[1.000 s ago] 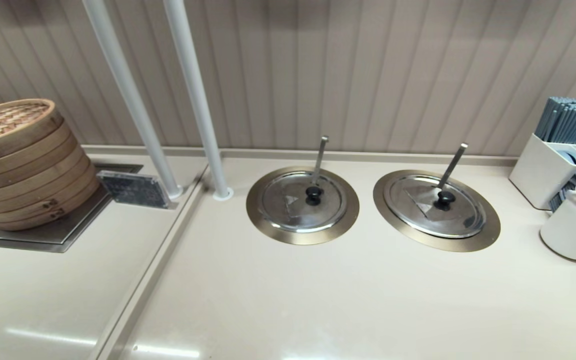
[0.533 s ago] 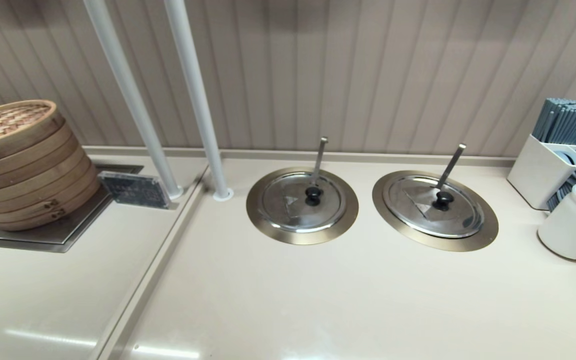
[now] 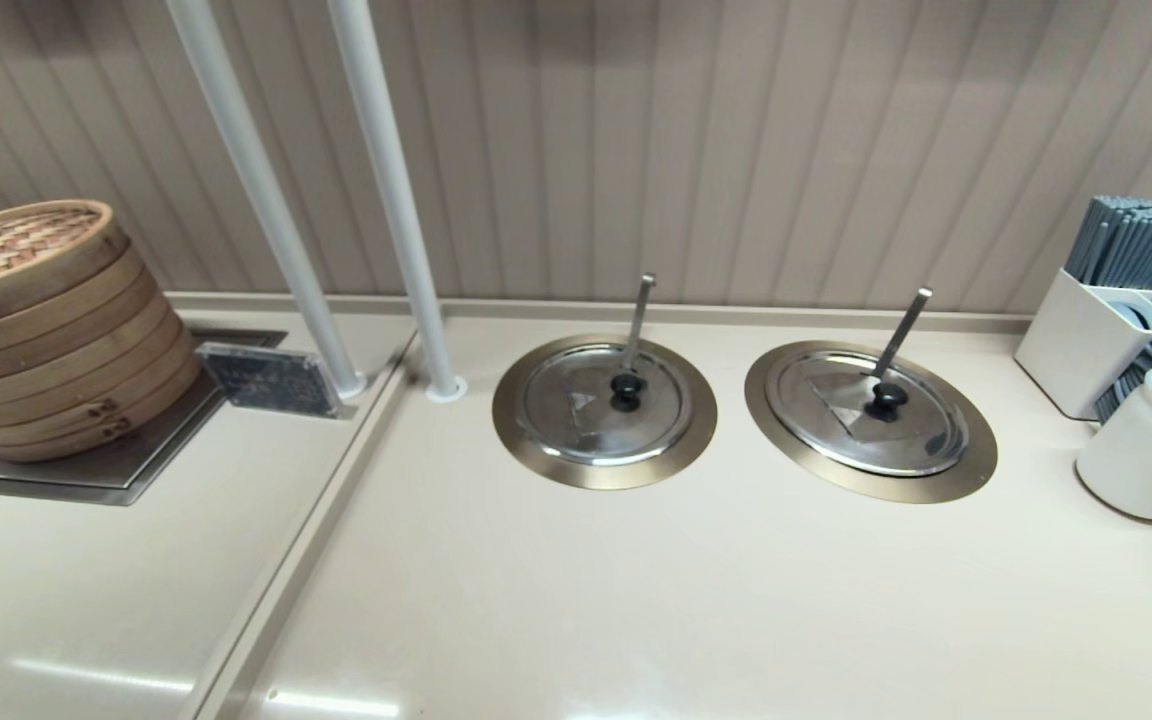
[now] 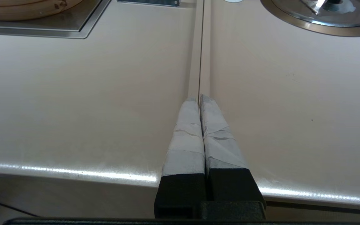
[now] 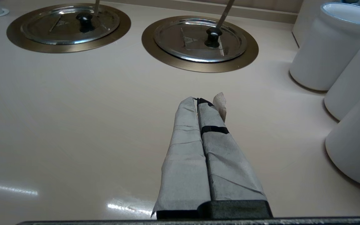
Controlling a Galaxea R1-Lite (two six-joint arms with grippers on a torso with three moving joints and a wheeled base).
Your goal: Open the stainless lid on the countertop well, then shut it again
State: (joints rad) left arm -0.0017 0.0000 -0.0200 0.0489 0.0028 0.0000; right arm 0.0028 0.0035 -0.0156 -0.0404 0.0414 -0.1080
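Here, you are looking down at a pale beige desk [image 3: 636, 600] with two round wells set side by side near the back wall. The stainless lid [image 3: 868, 412] sits flat and closed on the countertop well [image 3: 976, 465], the one toward your right, with its small black knob [image 3: 886, 398] near the middle and a pale wedge-shaped panel running from the knob toward the rim. A slanted steel ladle handle [image 3: 904, 332] sticks up just behind the knob. The twin lid [image 3: 603, 402] covers the other well to its left, with a nearly upright handle [image 3: 639, 320].

Neither arm shows in the head view. In the right wrist view, your right claw [image 5: 205, 101] hovers low above bare desk, well short of the stainless lid, its taped fingers [image 5: 184, 150] pressed together and holding nothing. In the left wrist view, your left claw [image 4: 198, 98] is likewise closed and empty, near the front edge of the desk, over a seam between two desk sections.

White cylindrical containers [image 3: 1141, 445] stand at the far right, beside a white holder of grey chopsticks [image 3: 1136, 240]. A stack of bamboo steamers [image 3: 41, 320] rests at the far left.
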